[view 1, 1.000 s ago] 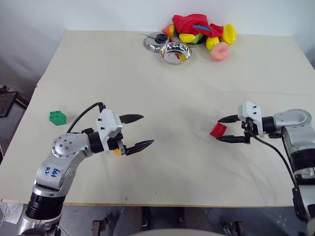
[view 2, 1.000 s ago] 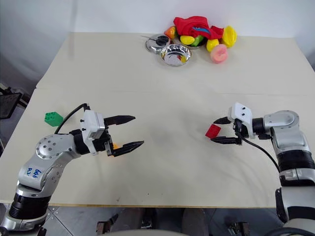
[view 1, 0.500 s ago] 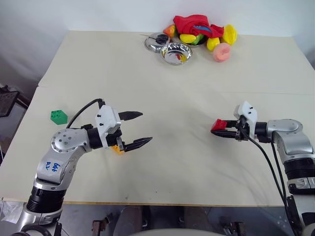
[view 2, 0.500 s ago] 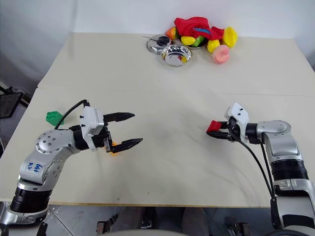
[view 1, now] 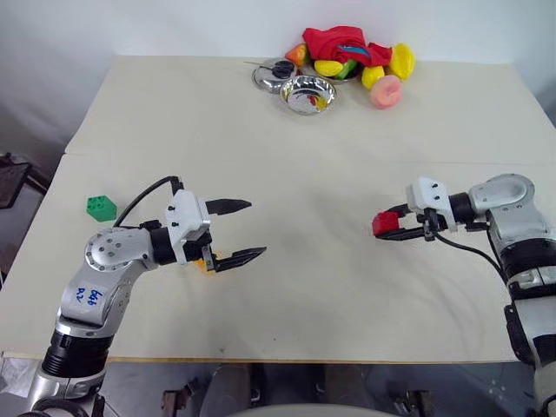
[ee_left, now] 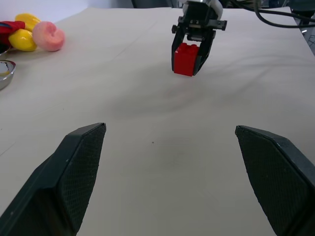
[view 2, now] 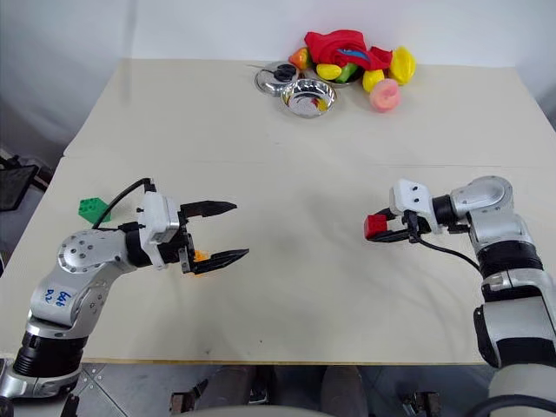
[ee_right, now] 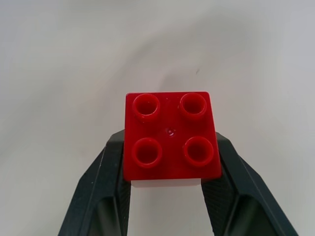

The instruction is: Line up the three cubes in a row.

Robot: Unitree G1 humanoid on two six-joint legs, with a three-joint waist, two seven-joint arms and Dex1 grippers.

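Note:
The red cube sits between the fingers of my right gripper, which is shut on it at the right of the table, low over the surface. In the right wrist view the red cube shows its studs, with a black finger pressed on either side. My left gripper hangs open and level at the left, pointing toward the red cube. The orange-yellow cube lies on the table under it, mostly hidden. The green cube rests near the table's left edge.
At the back of the table stand a steel bowl and a second round steel piece, beside a pile of toy fruit and red cloth. A seam crosses the tabletop. Bare table lies between the two grippers.
My right gripper went from open around the red cube to shut on it, and its wrist has rolled with the cube in it. The left gripper has stayed put, open.

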